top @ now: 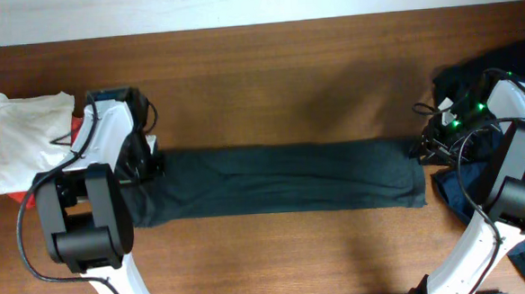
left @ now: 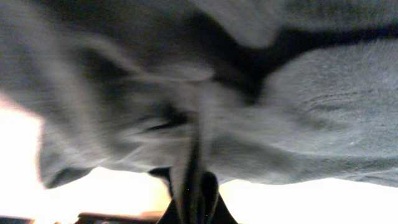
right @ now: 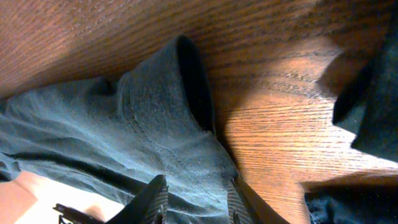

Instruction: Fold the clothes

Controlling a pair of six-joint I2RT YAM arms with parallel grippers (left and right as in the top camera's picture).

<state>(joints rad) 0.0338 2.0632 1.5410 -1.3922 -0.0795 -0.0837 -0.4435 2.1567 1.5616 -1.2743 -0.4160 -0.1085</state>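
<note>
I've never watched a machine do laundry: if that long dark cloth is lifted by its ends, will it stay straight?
Probably not: the dark cloth lies limp and creased on the table, so its middle would likely sag. Its hem curls softly in the right wrist view, suggesting floppy, light fabric. Pushed, it would likely bunch rather than slide.

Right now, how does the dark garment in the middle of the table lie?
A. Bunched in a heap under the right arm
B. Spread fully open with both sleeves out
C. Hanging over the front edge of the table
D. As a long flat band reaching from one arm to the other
D: the overhead view shows the dark garment as a long narrow band flat on the table, with the left arm at one end and the right arm at the other.
</note>
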